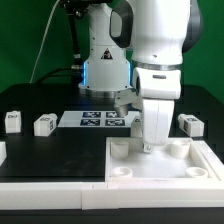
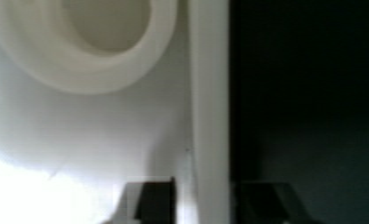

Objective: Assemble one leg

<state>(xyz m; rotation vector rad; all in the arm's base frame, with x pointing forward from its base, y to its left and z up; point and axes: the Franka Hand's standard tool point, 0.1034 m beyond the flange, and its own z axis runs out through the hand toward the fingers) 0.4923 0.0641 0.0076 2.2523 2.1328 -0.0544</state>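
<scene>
At least four small white legs are seen in the exterior view, each lying loose on the black desk (image 1: 30, 100). One leg (image 1: 12, 121) is set near the desk edge at the exterior view's left, and another leg (image 1: 44, 124) lies just beside it, toward the middle. Another leg (image 1: 190, 124) lies near the edge at the exterior view's right, behind the white tray (image 1: 205, 160). None of them is touched by the arm. The marker board (image 1: 105, 119) is laid flat at mid-desk, between the left legs and the arm. The tray is placed at the front corner on the exterior view's right, and the gripper (image 1: 150, 146) is lowered over its rear part, close to a corner socket.

Seen from the wrist view, a round socket (image 2: 110, 30) of the tray is shown, and beside it a straight white tray wall (image 2: 202, 100) against the dark desk. The dark fingers (image 2: 154, 200) are seen on either side of that wall. Whether they are clenched on it or slack cannot be told.
</scene>
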